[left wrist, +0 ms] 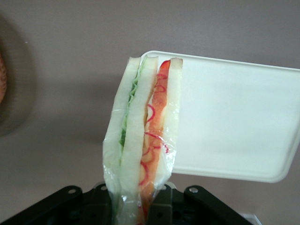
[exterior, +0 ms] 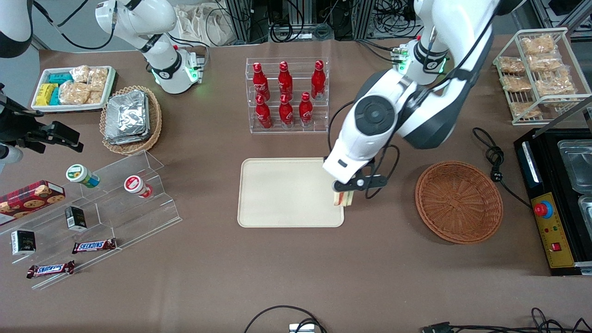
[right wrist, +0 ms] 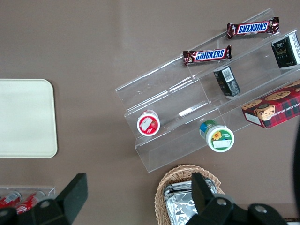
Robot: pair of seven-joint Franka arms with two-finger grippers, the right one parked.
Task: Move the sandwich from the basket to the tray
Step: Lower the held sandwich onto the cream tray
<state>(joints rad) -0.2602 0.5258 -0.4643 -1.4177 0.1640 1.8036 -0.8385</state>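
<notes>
we've got the gripper [exterior: 343,198] clamped on the sandwich [left wrist: 143,140], hanging over the tray [exterior: 282,192] edge nearest the basket [exterior: 459,201]. the sandwich is out of the basket, held above the tray corner.

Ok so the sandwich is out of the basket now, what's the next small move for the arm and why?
Probably a short shift farther in over the tray, then lower. The gripper holds the sandwich upright right at the tray's edge nearest the basket, and the wrist view shows the wedge straddling that corner, so releasing here might leave it partly off the rim.
</notes>
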